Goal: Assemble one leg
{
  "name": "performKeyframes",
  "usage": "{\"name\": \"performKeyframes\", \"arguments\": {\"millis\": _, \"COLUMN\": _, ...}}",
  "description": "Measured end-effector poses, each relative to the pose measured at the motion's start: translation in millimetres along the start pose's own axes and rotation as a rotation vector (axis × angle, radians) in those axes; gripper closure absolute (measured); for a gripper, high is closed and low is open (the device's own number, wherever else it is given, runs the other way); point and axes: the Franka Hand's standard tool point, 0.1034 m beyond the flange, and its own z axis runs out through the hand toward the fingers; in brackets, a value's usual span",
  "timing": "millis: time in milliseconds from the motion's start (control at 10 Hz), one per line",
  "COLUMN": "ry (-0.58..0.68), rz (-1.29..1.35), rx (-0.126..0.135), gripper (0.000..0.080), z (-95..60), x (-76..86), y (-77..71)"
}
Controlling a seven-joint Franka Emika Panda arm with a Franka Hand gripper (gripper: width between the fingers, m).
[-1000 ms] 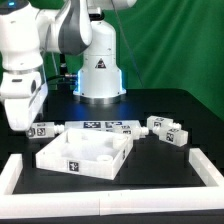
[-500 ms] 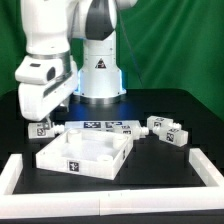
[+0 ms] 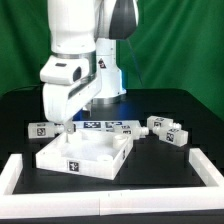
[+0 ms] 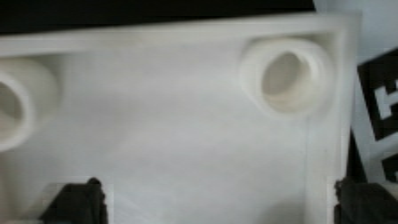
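Observation:
My gripper [image 3: 68, 126] hangs over the back left corner of the large white square tray [image 3: 85, 152]. It is open and empty. In the wrist view its two dark fingertips [image 4: 80, 202] stand wide apart over the tray's floor [image 4: 160, 130], and the gripper's midpoint [image 4: 224, 205] is above bare floor. A round socket [image 4: 285, 75] shows in the tray's corner. One leg [image 3: 40, 128], a small white peg with a square tag, lies to the exterior view's left of the tray. Two more legs [image 3: 158, 124] [image 3: 177, 134] lie to the exterior view's right.
The marker board [image 3: 105, 126] lies just behind the tray; a tag at the wrist view's edge [image 4: 379, 100] may belong to it. A raised white border [image 3: 15, 175] rims the front and sides of the black table. The robot base [image 3: 100, 75] stands behind.
The arm has swung toward the exterior view's right, from beyond the left leg to above the tray's back left corner. The parts on the table have not moved.

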Motion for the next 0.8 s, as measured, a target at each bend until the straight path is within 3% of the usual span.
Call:
{"name": "performKeyframes", "arguments": {"millis": 300, "ry": -0.001, "rz": 0.0, "rx": 0.002, "gripper": 0.0151, "z": -0.4, "x": -0.3, "y": 0.3}}
{"name": "performKeyframes", "arguments": {"millis": 400, "ry": 0.004, "rz": 0.002, "rx": -0.018, "gripper": 0.0151, "z": -1.1, "x": 2.2, "y": 0.7}}
{"name": "performKeyframes", "arguments": {"millis": 500, "ry": 0.025, "rz": 0.0, "rx": -0.072, "gripper": 0.0151, "z": 0.3, "x": 12.3, "y": -9.2}}
{"name": "performKeyframes", "arguments": {"millis": 700, "ry": 0.038, "rz": 0.002, "rx": -0.088, "gripper": 0.0151, "z": 7.9, "x": 29.7, "y": -27.3}}
{"name": "performKeyframes", "arguments": {"millis": 800, "ry": 0.051, "rz": -0.007, "rx": -0.109, "gripper": 0.0151, "z": 14.7, "x": 34.7, "y": -31.9}}
